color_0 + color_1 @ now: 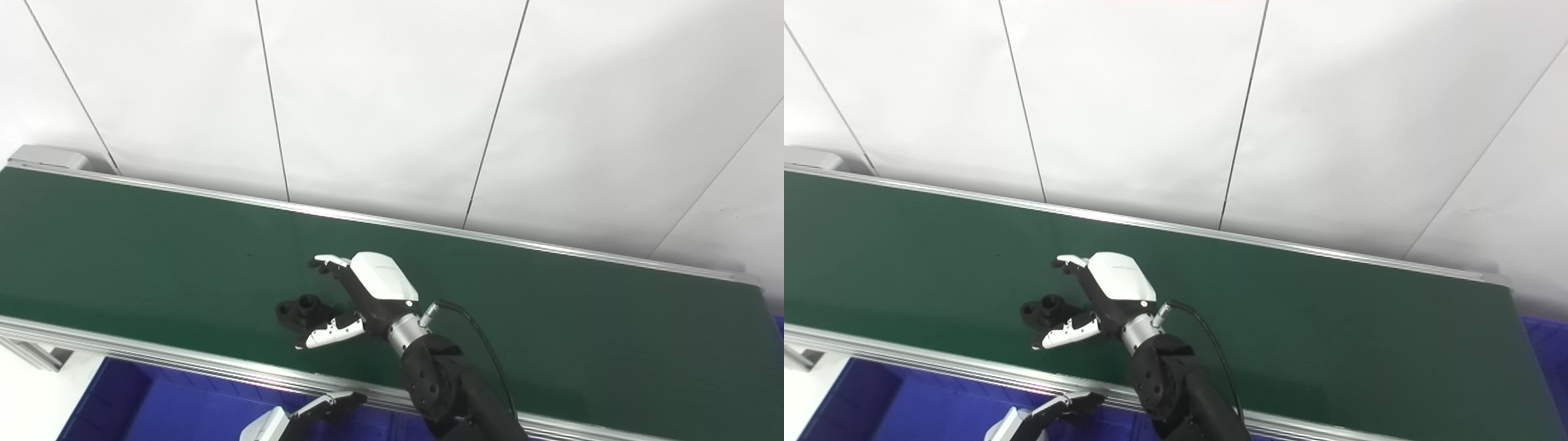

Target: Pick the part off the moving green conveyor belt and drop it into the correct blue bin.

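Observation:
A small black part (300, 308) with round holes lies on the green conveyor belt (153, 257), near its front edge. My right hand (361, 294) reaches over the belt from the lower right and is open. Its fingers (331, 262) are behind the part and its thumb (334, 331) is in front of it, so the part sits in the gap, close to the thumb. My left hand (306, 416) is low at the picture's bottom edge, below the belt's front rail, with its fingers stretched out and nothing in it. It is partly cut off.
A blue bin (184, 410) sits below the belt's front rail at the lower left, under my left hand. Another blue bin (1546, 343) shows at the belt's right end. A white panelled wall (392, 92) stands behind the belt.

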Motion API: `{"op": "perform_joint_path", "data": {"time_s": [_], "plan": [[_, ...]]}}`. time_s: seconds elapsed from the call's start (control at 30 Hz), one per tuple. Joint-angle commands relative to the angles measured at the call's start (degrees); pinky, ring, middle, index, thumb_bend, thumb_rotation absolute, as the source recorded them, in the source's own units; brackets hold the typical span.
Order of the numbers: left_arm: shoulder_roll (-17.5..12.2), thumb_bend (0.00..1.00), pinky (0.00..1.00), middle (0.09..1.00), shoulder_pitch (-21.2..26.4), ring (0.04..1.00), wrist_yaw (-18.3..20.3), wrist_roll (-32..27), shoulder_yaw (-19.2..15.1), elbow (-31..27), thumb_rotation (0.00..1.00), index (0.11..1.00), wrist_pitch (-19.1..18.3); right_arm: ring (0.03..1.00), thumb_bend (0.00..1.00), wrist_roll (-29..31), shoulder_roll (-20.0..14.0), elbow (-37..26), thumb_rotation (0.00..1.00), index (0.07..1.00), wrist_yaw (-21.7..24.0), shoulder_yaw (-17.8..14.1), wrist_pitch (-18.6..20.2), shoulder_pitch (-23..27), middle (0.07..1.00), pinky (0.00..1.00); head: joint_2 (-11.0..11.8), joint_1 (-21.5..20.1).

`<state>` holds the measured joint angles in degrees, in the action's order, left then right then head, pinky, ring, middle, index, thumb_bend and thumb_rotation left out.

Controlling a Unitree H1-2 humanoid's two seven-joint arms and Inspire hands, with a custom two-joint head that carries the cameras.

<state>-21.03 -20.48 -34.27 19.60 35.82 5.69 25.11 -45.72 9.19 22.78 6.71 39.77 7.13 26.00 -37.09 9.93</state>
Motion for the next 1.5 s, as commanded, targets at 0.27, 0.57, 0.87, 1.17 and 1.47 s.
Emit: {"op": "perform_joint_path", "data": {"time_s": [0.27,0.57,0.87,1.17,1.47], "plan": [[0.4,0.88,0.62,0.754,-0.5,0.711,-0.6,1.4,-0.5,-1.4,0.36,0.756,1.8,0.779,0.79,0.4,1.4,3.6,0.37,0.827,-4.0,0.6,-2.2,1.5,0.804,0.73,-0.5,0.9],[0.8,0.87,0.62,0.754,-0.5,0.707,-0.8,1.3,-0.1,-1.6,0.34,0.756,1.8,0.778,0.75,-0.1,0.6,6.3,0.31,0.829,-6.1,1.0,-2.3,2.3,0.807,0.72,-0.9,1.4],[1.4,0.87,0.61,0.752,-0.5,0.699,-0.8,1.5,0.0,-1.6,0.35,0.758,1.8,0.780,0.70,-1.1,-1.5,7.7,0.27,0.812,-6.3,2.0,-2.0,2.9,0.812,0.70,-1.5,1.4],[2.2,0.86,0.60,0.757,-1.0,0.699,-0.4,2.7,-0.7,-2.1,0.38,0.760,1.8,0.696,0.64,-0.5,-4.7,6.7,0.05,0.774,-3.2,2.9,-2.1,2.1,0.753,0.58,-2.6,1.4],[2.4,0.81,0.60,0.764,-1.0,0.694,-1.2,2.8,0.1,-2.2,0.35,0.775,1.8,0.497,0.55,-1.3,-7.5,4.7,0.00,0.687,0.4,4.8,-1.4,1.1,0.494,0.40,-3.2,1.2]]}}
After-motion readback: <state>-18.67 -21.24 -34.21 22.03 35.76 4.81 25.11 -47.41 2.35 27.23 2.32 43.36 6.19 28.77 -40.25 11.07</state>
